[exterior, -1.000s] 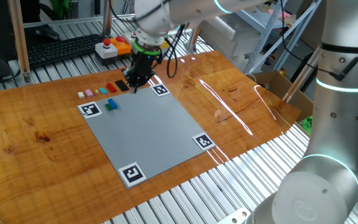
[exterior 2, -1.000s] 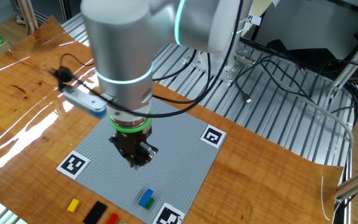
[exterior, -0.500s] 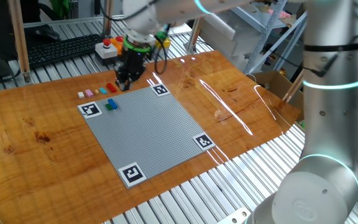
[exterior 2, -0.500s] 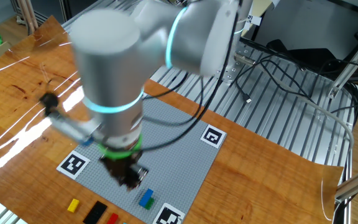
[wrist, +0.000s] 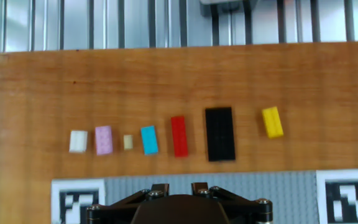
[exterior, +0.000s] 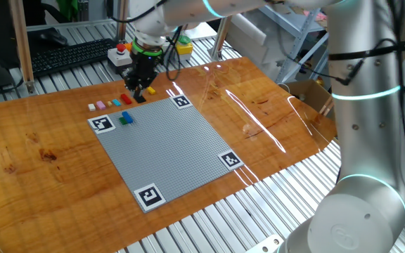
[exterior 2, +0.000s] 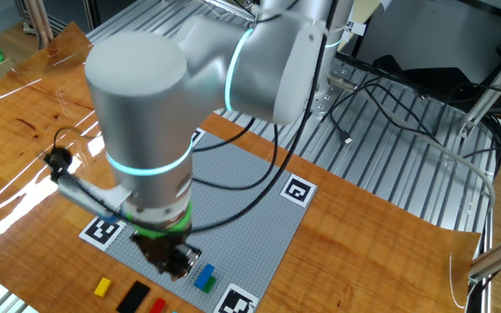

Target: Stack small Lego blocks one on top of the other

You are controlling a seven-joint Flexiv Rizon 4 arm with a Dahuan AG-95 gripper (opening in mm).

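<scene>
Hovering pincer (exterior: 140,92), bricks (wrist: 179,135) — baseplate (exterior: 167,144) edge

Bricks sit in a tight row on the wood just past the baseplate (wrist: 210,186) edge: white (wrist: 78,141), pink (wrist: 103,139), a tiny cream one (wrist: 127,142), blue (wrist: 149,139), red (wrist: 179,135), black (wrist: 219,133), yellow (wrist: 272,121). Gaps between them are slim, widest beside yellow. Bare wood lies beyond the row. A green brick (exterior: 125,119) sits on the plate's corner.

I'm seeing bright, even overhead light and sharp focus. White glare streaks cross the glossy wooden table (exterior: 259,105); shadows stay faint.
</scene>
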